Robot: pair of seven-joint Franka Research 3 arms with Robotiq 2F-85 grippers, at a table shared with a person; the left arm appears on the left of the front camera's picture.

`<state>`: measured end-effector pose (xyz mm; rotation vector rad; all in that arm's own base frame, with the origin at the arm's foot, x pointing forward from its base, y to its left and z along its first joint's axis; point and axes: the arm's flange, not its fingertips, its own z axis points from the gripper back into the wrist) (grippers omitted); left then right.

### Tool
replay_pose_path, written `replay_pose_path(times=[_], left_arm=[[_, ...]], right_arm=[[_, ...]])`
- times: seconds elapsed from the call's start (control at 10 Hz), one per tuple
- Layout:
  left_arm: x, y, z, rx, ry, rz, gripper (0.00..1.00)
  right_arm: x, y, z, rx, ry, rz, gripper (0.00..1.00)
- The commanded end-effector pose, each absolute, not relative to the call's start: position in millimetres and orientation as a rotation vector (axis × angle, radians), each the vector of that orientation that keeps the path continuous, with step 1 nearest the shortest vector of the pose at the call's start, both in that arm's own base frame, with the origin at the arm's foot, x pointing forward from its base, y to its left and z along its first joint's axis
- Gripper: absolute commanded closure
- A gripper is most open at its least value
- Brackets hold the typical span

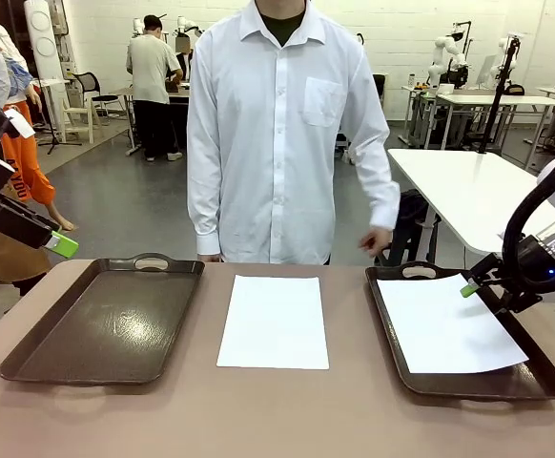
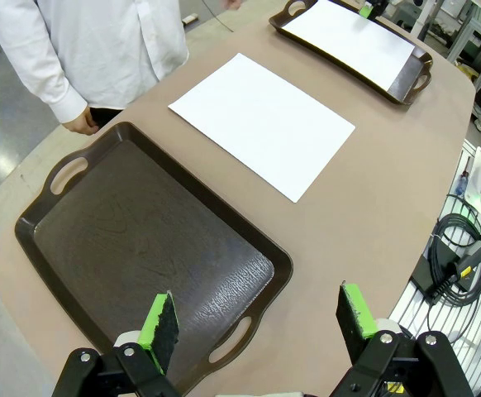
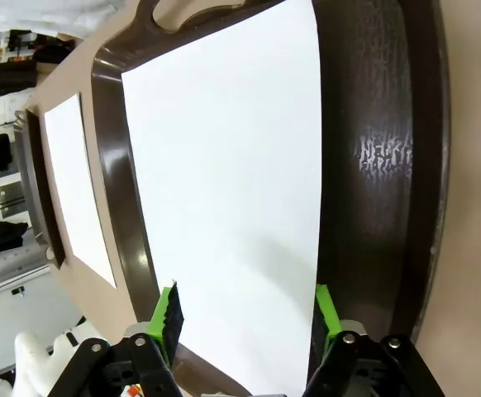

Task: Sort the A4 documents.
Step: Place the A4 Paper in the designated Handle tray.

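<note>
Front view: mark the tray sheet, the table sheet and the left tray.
Tray sheet [image 1: 446,327], front view, centre of the paper.
Table sheet [image 1: 275,322], front view, centre of the paper.
Left tray [image 1: 106,324], front view, bare floor.

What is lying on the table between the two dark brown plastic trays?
One plain white sheet of A4 paper lies flat on the tan tabletop between the dark brown left tray and the right tray, as the front view shows.

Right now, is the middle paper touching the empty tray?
Apart. The front view shows bare table between the middle paper and the empty tray.
</note>
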<state>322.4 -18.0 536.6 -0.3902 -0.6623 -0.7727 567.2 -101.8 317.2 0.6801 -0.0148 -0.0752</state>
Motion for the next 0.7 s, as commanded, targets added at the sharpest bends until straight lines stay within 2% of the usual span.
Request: replay_pose_path(times=[0.0,0.1,0.6], left_arm=[[323.7,-17.1,534.1,-0.400,-0.671,-0.781,0.00],[323.7,-17.1,534.1,-0.400,-0.671,-0.781,0.00],[323.7,-17.1,534.1,-0.400,-0.671,-0.781,0.00]], right_arm=[[559.1,-102.4,321.3,0.663,-0.016,-0.108,0.06],[557.9,-103.0,322.4,0.662,-0.019,-0.110,0.00],[563.0,-107.4,323.2,0.679,-0.024,-0.094,0.00]])
